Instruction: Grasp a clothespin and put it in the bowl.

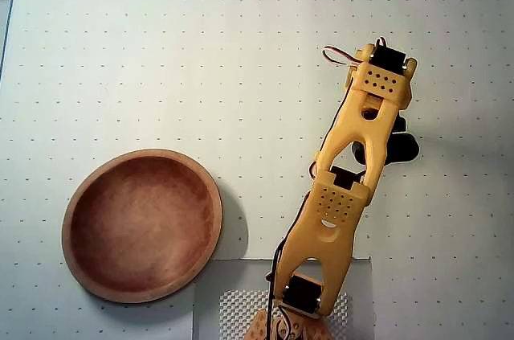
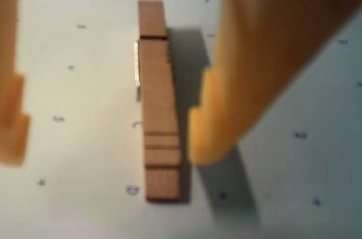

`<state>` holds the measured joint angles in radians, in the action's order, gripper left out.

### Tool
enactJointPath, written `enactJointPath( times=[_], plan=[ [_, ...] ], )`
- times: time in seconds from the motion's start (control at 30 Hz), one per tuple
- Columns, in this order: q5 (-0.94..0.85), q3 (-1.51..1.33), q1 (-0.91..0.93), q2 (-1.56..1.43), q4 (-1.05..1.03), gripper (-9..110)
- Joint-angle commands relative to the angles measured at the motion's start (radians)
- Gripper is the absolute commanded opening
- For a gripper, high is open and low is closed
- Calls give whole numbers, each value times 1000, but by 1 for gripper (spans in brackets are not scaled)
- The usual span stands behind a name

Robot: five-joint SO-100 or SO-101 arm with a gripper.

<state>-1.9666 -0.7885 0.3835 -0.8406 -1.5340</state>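
The pale worktop, a white sheet printed with a regular grid of small dots, fills the overhead view. On it, reaching from the bottom edge up toward the right of centre, is the yellow jointed robot arm, with dark motors at its joints and thin wires at its upper end. A patch of grey textured mat lies under the arm's base. Left of the arm and well apart from it sits the round, shallow, reddish-brown wooden bowl with a lighter rim; its hollow holds nothing.

The small light-tan wooden spring clothespin shows only in the wrist view, since the arm covers it from above. There it lies flat on the dotted worktop as a slim upright bar, running from near the top of the picture down toward the bottom. A thin dark groove crosses it near the upper end, three more grooves cross it near the lower end, and a sliver of metal spring shows along its left edge. It casts a shadow to its right.

The yellow end effector stands wide apart, holding nothing. One finger is at the far left edge, the other just beside the clothespin's right side, so the clothespin lies between them, nearer the right finger.
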Motion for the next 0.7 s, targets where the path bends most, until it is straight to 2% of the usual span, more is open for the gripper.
enactJointPath(
  times=[0.0,0.67],
  plan=[
    [15,109,-12,-9,37,19],
    [17,210,-3,83,40,19]
  ],
)
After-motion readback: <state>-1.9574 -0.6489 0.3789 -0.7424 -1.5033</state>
